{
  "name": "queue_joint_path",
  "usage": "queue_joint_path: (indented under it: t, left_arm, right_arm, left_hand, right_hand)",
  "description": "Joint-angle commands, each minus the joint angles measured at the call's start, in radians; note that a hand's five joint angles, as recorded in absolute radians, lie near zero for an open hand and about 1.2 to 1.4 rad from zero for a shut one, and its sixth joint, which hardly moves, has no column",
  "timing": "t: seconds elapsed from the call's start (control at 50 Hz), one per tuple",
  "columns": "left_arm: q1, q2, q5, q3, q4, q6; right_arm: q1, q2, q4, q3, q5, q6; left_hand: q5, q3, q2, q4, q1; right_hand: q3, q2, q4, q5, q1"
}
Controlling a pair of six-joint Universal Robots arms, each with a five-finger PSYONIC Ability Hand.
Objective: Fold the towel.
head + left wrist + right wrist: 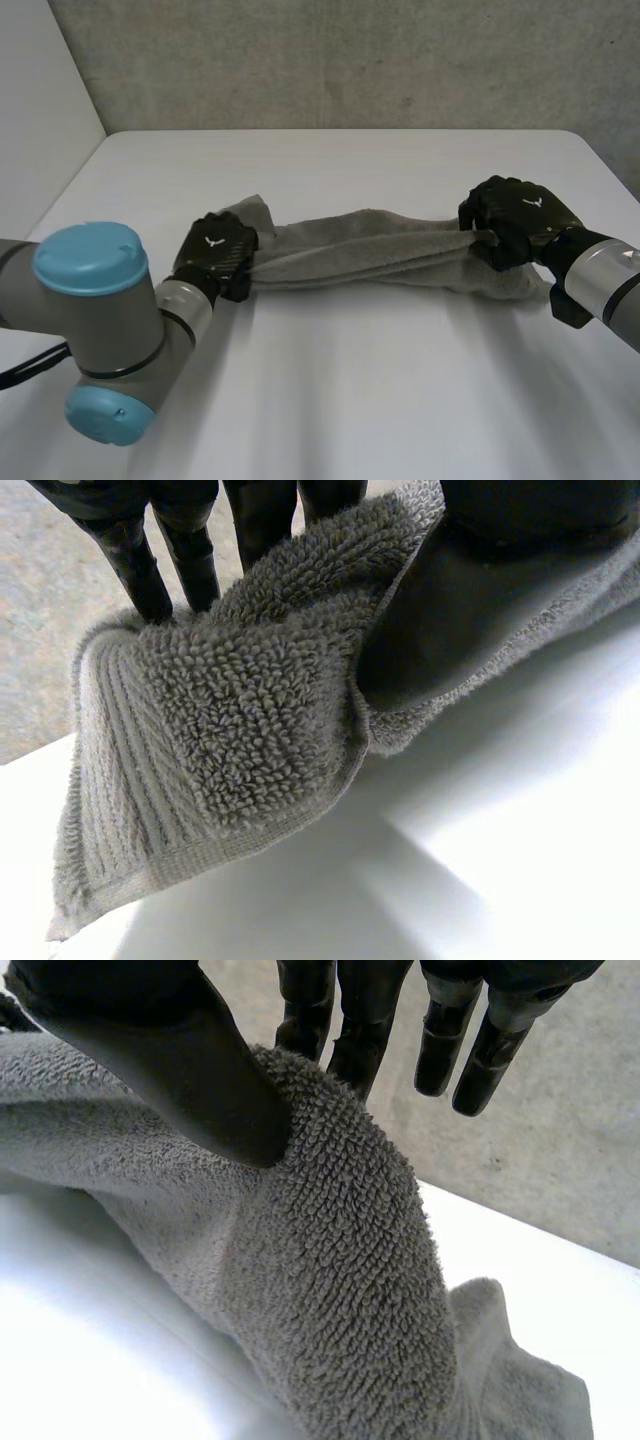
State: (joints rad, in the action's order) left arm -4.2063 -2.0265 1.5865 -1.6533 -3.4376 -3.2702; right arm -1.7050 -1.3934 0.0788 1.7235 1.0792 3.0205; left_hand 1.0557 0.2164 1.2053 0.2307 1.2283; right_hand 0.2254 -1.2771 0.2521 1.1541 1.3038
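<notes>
A grey terry towel (370, 250) is stretched in a bunched band across the middle of the white table (330, 400). My left hand (215, 255) is at its left end, fingers and thumb pinched on a towel corner (240, 730) that hangs from the fingers (170, 560). My right hand (515, 220) is at the towel's right end. In the right wrist view its thumb (170, 1070) presses a fold of towel (340, 1260) against the fingers. The towel sags between both hands, with loose cloth lying beyond each hand.
A grey wall (340, 60) rises behind the table's far edge. The table's left edge (60, 190) runs close to my left arm (95, 330).
</notes>
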Motion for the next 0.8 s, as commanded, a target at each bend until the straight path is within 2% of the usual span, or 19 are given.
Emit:
queue_joint_path:
  t: [0.02,0.06,0.1,0.12,0.16,0.3,0.34,0.42,0.44,0.48,0.5,0.54,0.56,0.6,0.72,0.8]
  left_arm:
    - [-0.031,0.055,-0.002,-0.046,0.029,-0.002]
    - [-0.04,0.072,-0.002,-0.075,0.066,-0.005]
    - [-0.046,0.08,-0.002,-0.089,0.089,-0.005]
    - [-0.054,0.089,-0.002,-0.103,0.118,-0.006]
    - [-0.058,0.094,-0.005,-0.115,0.147,-0.006]
    - [-0.089,0.094,-0.039,-0.089,0.232,-0.026]
    - [-0.127,0.083,-0.068,-0.015,0.224,-0.042]
    - [-0.152,0.055,-0.1,0.112,0.207,-0.042]
    - [-0.156,0.036,-0.117,0.188,0.19,-0.042]
    - [-0.156,0.017,-0.123,0.267,0.172,-0.042]
    - [-0.156,0.009,-0.128,0.343,0.149,-0.037]
    - [-0.155,0.011,-0.129,0.408,0.118,-0.036]
    - [-0.152,0.015,-0.129,0.461,0.08,-0.034]
    - [-0.147,0.023,-0.129,0.501,0.033,-0.032]
    - [-0.15,0.162,-0.129,0.495,-0.149,-0.032]
    - [-0.155,0.196,-0.149,0.42,-0.186,-0.034]
  right_arm:
    - [0.008,-0.021,-0.051,0.036,-0.076,-0.101]
    - [0.01,-0.019,-0.071,0.048,-0.084,-0.15]
    - [0.022,-0.016,-0.131,0.071,-0.085,-0.277]
    - [0.022,-0.016,-0.131,0.071,-0.085,-0.278]
    - [0.037,-0.013,-0.207,0.082,-0.081,-0.407]
    - [0.028,0.062,-0.295,0.015,-0.093,-0.558]
    - [0.021,0.088,-0.287,-0.036,-0.087,-0.558]
    - [-0.079,0.187,-0.243,-0.262,-0.052,-0.533]
    - [-0.079,0.188,-0.243,-0.263,-0.051,-0.532]
    - [-0.148,0.246,-0.197,-0.474,0.043,-0.482]
    - [-0.148,0.246,-0.197,-0.475,0.044,-0.482]
    - [-0.18,0.263,-0.16,-0.676,0.152,-0.442]
    - [-0.18,0.263,-0.16,-0.677,0.153,-0.442]
    - [-0.194,0.261,-0.099,-0.819,0.209,-0.41]
    - [-0.196,0.217,-0.027,-0.846,0.211,-0.345]
    - [-0.191,0.114,-0.016,-0.709,0.179,-0.318]
  left_hand:
    - [0.014,-0.042,0.039,-0.056,0.016]
    - [0.011,-0.042,0.036,-0.056,0.013]
    - [0.011,-0.042,0.036,-0.056,0.013]
    - [0.011,-0.042,0.036,-0.056,0.013]
    - [0.011,-0.042,0.036,-0.056,0.013]
    - [0.028,-0.042,0.053,-0.056,0.03]
    - [0.04,-0.042,0.065,-0.056,0.042]
    - [0.046,-0.042,0.071,-0.056,0.048]
    - [0.049,-0.042,0.074,-0.056,0.051]
    - [0.049,-0.042,0.074,-0.056,0.051]
    - [0.046,-0.042,0.071,-0.056,0.048]
    - [0.046,-0.042,0.071,-0.056,0.048]
    - [0.046,-0.042,0.071,-0.056,0.048]
    - [0.049,-0.042,0.074,-0.056,0.051]
    - [0.131,-0.042,0.156,-0.056,0.133]
    - [0.131,-0.042,0.156,-0.056,0.133]
  right_hand:
    - [-0.051,-0.119,-0.078,0.068,0.092]
    - [-0.051,-0.119,-0.078,0.068,0.092]
    - [-0.051,-0.119,-0.078,0.068,0.092]
    - [-0.051,-0.119,-0.078,0.068,0.092]
    - [-0.051,-0.119,-0.078,0.068,0.092]
    - [-0.051,-0.119,-0.078,0.068,0.092]
    - [-0.051,-0.119,-0.078,0.068,0.092]
    - [-0.051,-0.119,-0.078,0.068,0.092]
    - [-0.051,-0.119,-0.078,0.068,0.092]
    - [-0.051,-0.119,-0.078,0.068,0.092]
    - [-0.051,-0.119,-0.078,0.068,0.092]
    - [-0.051,-0.119,-0.078,0.068,0.092]
    - [-0.051,-0.119,-0.078,0.068,0.092]
    - [-0.051,-0.119,-0.078,0.068,0.092]
    - [-0.051,-0.119,-0.078,0.068,0.092]
    - [-0.051,-0.119,-0.078,0.068,0.092]
